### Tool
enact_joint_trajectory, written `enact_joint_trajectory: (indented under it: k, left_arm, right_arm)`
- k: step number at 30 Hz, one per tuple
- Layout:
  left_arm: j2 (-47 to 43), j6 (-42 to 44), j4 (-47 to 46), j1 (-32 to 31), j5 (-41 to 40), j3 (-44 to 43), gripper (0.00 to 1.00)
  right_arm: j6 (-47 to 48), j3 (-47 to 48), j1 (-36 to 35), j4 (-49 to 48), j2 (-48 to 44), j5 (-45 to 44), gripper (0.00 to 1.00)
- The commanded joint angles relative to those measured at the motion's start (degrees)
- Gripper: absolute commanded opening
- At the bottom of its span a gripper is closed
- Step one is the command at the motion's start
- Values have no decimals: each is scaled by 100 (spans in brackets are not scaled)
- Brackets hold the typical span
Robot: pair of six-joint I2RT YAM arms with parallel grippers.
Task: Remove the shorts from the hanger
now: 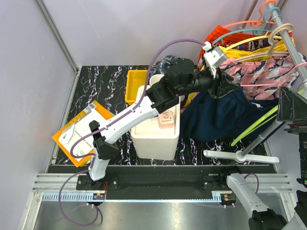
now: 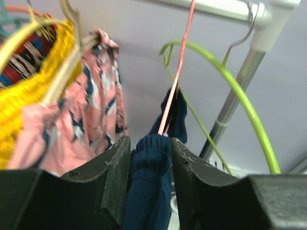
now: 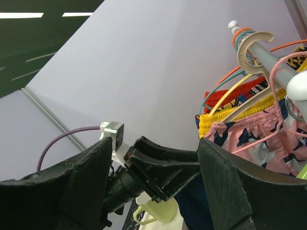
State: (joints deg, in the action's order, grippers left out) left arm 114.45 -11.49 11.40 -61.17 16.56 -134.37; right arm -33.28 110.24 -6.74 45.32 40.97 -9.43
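my left gripper [image 2: 149, 160] is partly closed on the bunched waistband of the navy shorts [image 2: 147, 201], one finger on each side of the cloth, just under the spot where the band hangs from the pink hanger [image 2: 178, 76]. i hold there because the band is the thickest, firmest part, and i judge a pull from it would drag the cloth down off the hanger without stretching the legs. the rest of the pair hangs below the rail as a dark fold, beside the white bin [image 1: 153, 136].

my right gripper [image 3: 152, 165] is wide open and empty, high by the rack's pole and tilted up, close to the work.

close on one side hang the pink-and-navy floral shorts [image 2: 93, 110] and the yellow shorts [image 2: 21, 98], near enough to snag. a green hanger [image 2: 242, 93] arcs on the other side, with the rack's grey pole [image 2: 234, 98] behind it; both crowd the path of a downward pull. a charcoal, pale-marbled cloth [image 1: 167, 61] shows past my forearm by the far end of the bin; how it lies i cannot tell.
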Motion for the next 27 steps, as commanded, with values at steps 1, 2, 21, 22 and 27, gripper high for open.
enact_joint_trajectory:
  k: [1,2,21,22,27]
  left_arm:
    - [-38,-47,-384,-247,234,77,0]
    - [-11,-47,-375,-247,225,77,0]
    - [1061,191,-190,-255,375,-1012,74]
    - [1122,156,-234,-247,401,-1021,74]
    - [1290,-11,-428,-238,647,-1065,68]
  right_arm:
    - [76,-37,-29,-58,34,-41,79]
    - [84,-46,-29,-58,16,-41,79]
    - [278,-46,-29,-6,-168,-138,81]
    - [278,-37,-20,-6,-168,-129,81]
    - [269,-46,-29,-6,-177,-103,81]
